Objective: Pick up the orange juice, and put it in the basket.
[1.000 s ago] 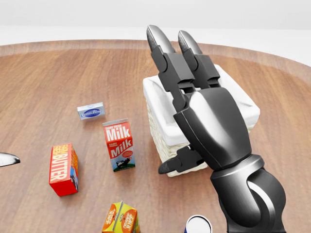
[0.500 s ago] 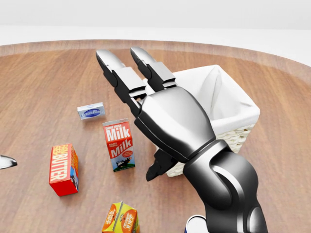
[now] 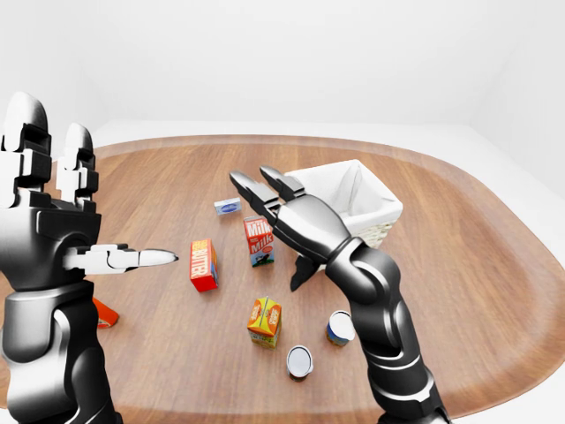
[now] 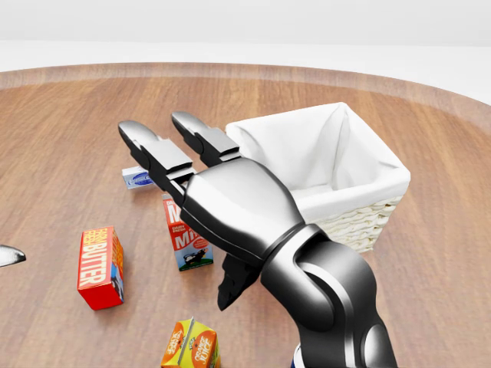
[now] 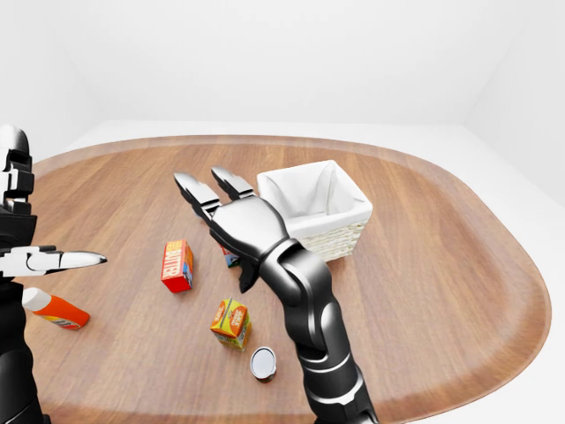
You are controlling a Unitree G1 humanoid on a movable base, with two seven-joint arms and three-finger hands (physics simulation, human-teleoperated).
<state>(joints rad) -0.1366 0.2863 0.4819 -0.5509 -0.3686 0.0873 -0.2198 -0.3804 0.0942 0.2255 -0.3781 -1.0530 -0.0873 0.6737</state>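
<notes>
Right hand (image 4: 201, 178) spread, empty, above milk carton (image 3: 258, 240); orange juice (image 3: 265, 321) at its 6 o'clock, basket (image 3: 381, 210) at 3. Left hand (image 3: 53, 221) apparently spread.

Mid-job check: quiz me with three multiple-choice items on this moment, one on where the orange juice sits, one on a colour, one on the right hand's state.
1. In the left-eye view, the orange juice carton stands:
A. inside the basket
B. on the table, below the milk carton
C. in the left hand

2. The basket lining is:
A. white
B. blue
C. red

3. The right hand is:
A. shut on the juice
B. shut on the milk
C. open, holding nothing

Key: 1 B, it stands on the wood below the milk carton. 2 A, white cloth shows inside. 3 C, fingers are spread and empty.
</notes>
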